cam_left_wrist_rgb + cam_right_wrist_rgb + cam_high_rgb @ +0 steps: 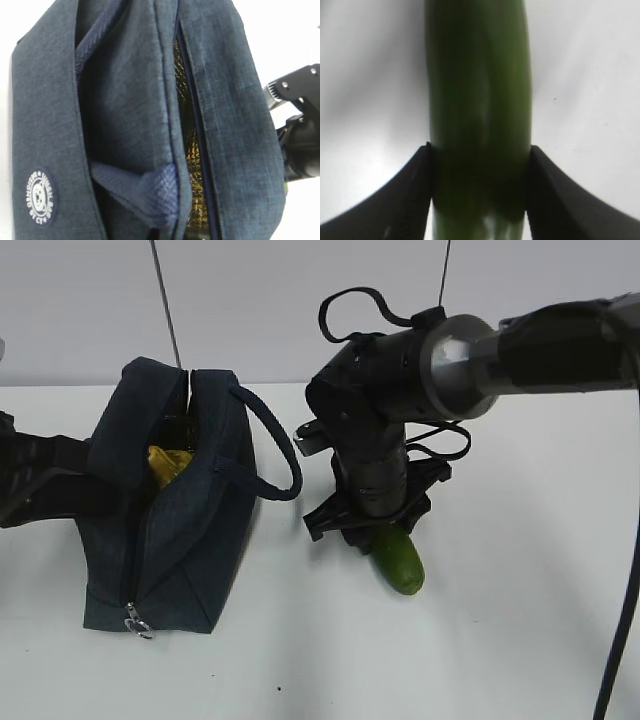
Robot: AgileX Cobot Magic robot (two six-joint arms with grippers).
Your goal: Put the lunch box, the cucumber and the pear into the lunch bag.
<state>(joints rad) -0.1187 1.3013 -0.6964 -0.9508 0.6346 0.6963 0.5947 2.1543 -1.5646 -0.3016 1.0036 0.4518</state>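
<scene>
Right gripper (479, 187) is down on the cucumber (479, 100): in the right wrist view both black fingers (395, 200) sit flush against its sides, so the jaws are clamped on it. In the exterior view the cucumber's free end pokes out below the gripper and looks to lie on the white table (500, 640), right of the lunch bag (170, 530) and clear of it.

Lunch bag stands on the table at left, zipper undone, mouth gaping upward, silver ring pull (137, 623) at the near bottom corner, loop handle (275, 450) hanging off the right side. Something yellow (168, 464) shows inside the opening, probably the pear, but too little is visible to be sure. Lunch box can't be made out in any view.

Left gripper isn't visible in the left wrist view, which is filled by the bag's fabric and its foil lining (192, 165). Its jaws are fully closed. What they pinch, if anything, can't be told.
</scene>
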